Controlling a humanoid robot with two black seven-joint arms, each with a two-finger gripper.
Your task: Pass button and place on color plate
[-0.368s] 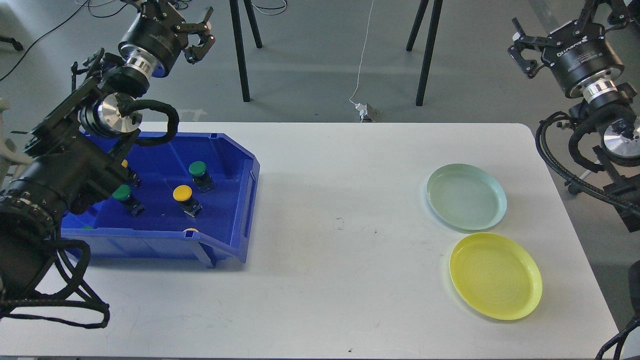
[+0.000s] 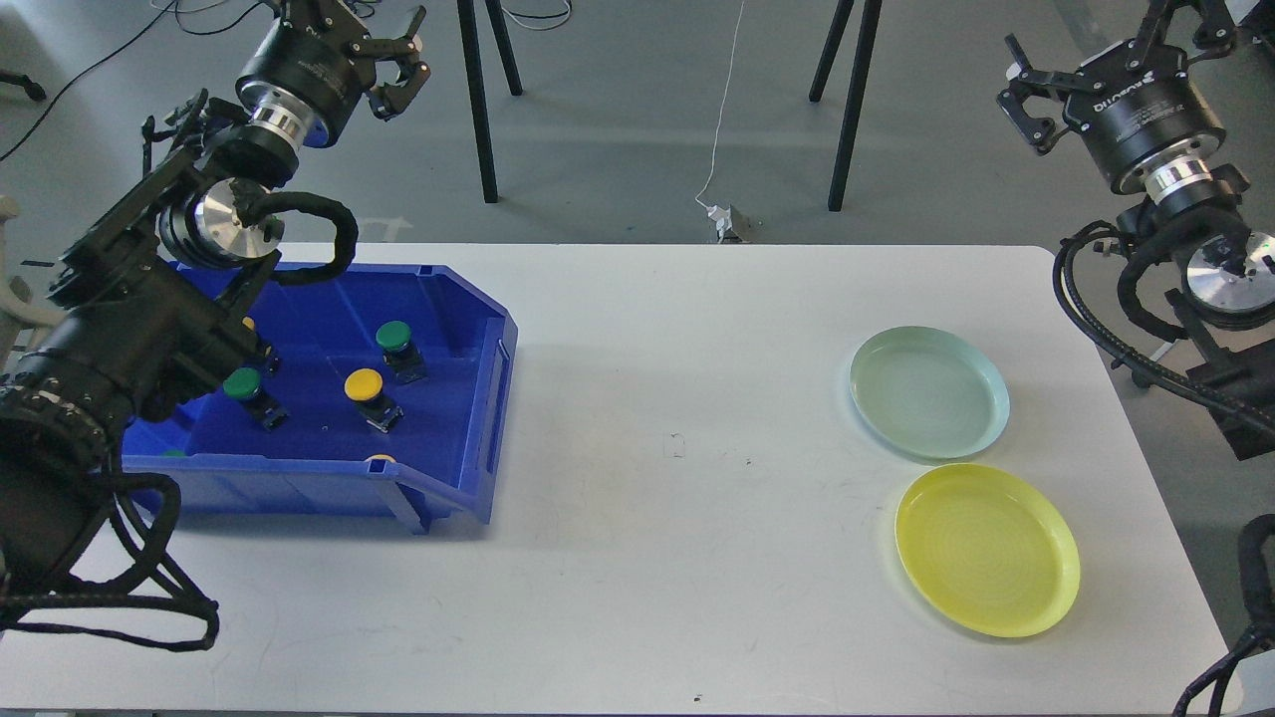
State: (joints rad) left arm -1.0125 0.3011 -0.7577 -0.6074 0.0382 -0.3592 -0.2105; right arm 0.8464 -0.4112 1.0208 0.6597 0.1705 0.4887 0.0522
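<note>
The left gripper (image 2: 396, 62) hangs high behind the blue bin (image 2: 478, 398), fingers parted, holding nothing. The buttons lie below and toward us from it: green (image 2: 242, 384), yellow (image 2: 364, 382), green (image 2: 393, 337), glossy domed caps on dark stubby bases. This arm is far nearer. Across the white table (image 2: 657, 518) sit smooth round plates, pale green (image 2: 929, 391) and yellow (image 2: 986, 548). The right gripper (image 2: 1026, 100) is raised, apparently open, empty.
</note>
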